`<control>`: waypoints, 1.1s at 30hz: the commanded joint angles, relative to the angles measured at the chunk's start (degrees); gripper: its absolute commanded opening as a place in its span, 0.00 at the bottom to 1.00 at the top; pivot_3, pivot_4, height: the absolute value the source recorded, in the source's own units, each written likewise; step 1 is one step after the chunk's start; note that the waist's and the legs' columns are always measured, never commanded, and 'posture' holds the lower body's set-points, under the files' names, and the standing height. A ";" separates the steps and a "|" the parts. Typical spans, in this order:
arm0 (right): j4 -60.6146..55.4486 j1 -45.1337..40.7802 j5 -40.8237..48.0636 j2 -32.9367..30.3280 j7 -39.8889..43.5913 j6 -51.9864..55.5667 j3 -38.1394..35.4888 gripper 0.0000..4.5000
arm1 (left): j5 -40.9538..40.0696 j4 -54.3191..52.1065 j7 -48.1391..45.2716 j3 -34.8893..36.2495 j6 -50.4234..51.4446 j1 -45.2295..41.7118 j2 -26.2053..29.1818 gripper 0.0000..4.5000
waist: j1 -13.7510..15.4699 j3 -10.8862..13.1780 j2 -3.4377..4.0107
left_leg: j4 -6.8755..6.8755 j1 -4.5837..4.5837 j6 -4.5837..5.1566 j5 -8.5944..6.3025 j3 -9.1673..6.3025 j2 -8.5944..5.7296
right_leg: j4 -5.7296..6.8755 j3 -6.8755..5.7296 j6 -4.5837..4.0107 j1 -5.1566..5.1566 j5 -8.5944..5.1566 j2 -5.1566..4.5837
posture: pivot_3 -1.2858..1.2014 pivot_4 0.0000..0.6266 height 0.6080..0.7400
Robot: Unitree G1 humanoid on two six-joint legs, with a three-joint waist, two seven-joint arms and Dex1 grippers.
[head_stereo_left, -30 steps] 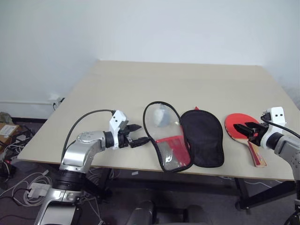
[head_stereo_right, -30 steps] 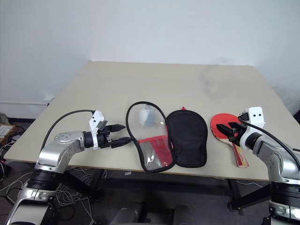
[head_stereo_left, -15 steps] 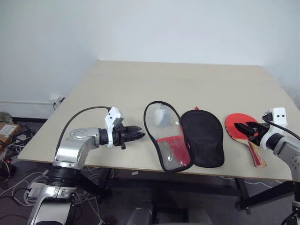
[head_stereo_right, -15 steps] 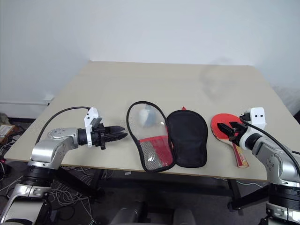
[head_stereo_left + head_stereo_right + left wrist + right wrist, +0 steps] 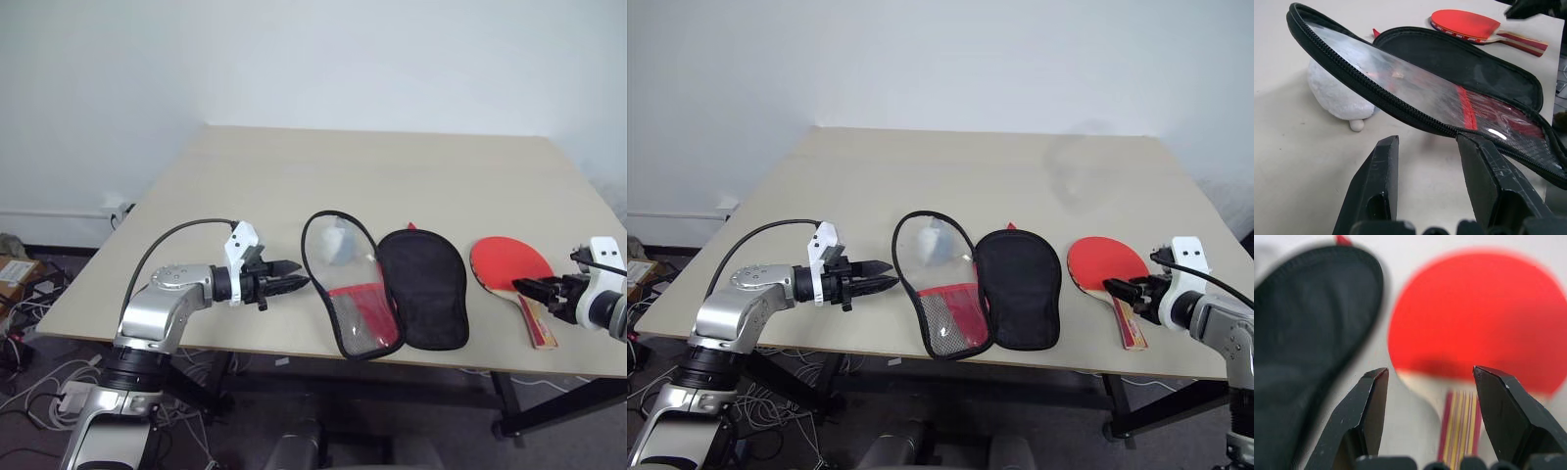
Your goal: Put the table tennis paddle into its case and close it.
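The case [image 5: 387,286] lies unzipped mid-bench [image 5: 294,176], the paddle [image 5: 511,270] just right of it. Left claw [image 5: 294,283] gapes empty beside the case; right claw [image 5: 1114,288] spreads above the handle.

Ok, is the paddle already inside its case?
No, the table tennis paddle lies bare on the table, beside the opened case and apart from it.

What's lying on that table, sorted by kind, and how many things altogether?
Table tennis paddle: 1
Open zip case: 1
Small white fluffy thing seen through the case's clear flap: 1
Total: 3
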 commanded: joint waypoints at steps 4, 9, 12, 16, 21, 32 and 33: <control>-5.07 0.89 0.20 -1.33 -0.09 0.76 -1.08 0.94 | -0.46 -1.60 -0.07 0.21 0.05 -1.57 -0.02 0.44 | 0.00 0.01 -0.01 | 0.00 0.00 0.00 0.00 0.02 0.00 | 0.00 0.01 0.00 0.00 0.00 0.00 | 0.52 0.00 1.00; -3.40 0.95 -1.33 -1.80 -1.11 1.67 -0.56 0.99 | -0.80 -2.55 -0.15 0.45 0.74 -1.24 0.15 0.44 | 0.02 0.02 -0.03 | 0.00 -0.02 0.01 0.00 0.00 0.00 | 0.00 -0.01 0.00 0.01 0.00 -0.02 | 0.52 0.00 1.00; -2.93 1.61 -2.42 -2.50 -0.80 1.74 0.65 0.99 | -0.46 -2.83 -0.09 0.51 0.70 -0.61 0.49 0.44 | 0.02 0.02 -0.03 | 0.00 -0.06 0.01 -0.01 0.00 0.00 | -0.02 -0.03 0.00 -0.02 0.00 -0.02 | 0.52 0.00 1.00; -1.66 1.17 -3.74 -2.37 -1.63 1.68 1.93 0.99 | -0.58 -3.23 0.24 0.69 0.97 -0.06 0.42 0.44 | 0.00 0.03 -0.04 | 0.00 -0.06 0.01 -0.01 -0.01 0.00 | -0.05 -0.03 0.00 -0.02 0.00 -0.01 | 0.52 0.00 1.00; -0.16 0.71 -4.69 -2.23 -1.57 2.95 3.68 0.99 | -0.67 -3.42 0.64 0.85 1.12 0.25 0.27 0.44 | 0.00 0.03 -0.04 | 0.00 -0.06 0.02 -0.01 0.00 0.00 | -0.05 -0.02 0.00 -0.02 0.00 -0.01 | 0.52 0.00 1.00; 0.99 -1.76 -6.05 2.28 -4.25 3.62 8.08 0.86 | -1.04 -3.85 0.86 1.64 2.04 0.26 1.38 0.44 | -0.05 0.07 -0.18 | 0.00 -0.05 0.01 -0.01 -0.02 0.02 | -0.05 -0.03 0.00 -0.02 0.01 0.02 | 0.52 0.00 1.00; 1.12 -1.68 -6.22 2.42 -4.02 3.46 8.34 0.78 | -1.06 -4.20 0.99 1.70 2.14 0.57 1.47 0.44 | -0.05 0.08 -0.20 | 0.01 -0.05 0.01 -0.01 -0.02 0.02 | -0.05 -0.03 -0.01 -0.02 0.01 0.02 | 0.52 0.00 1.00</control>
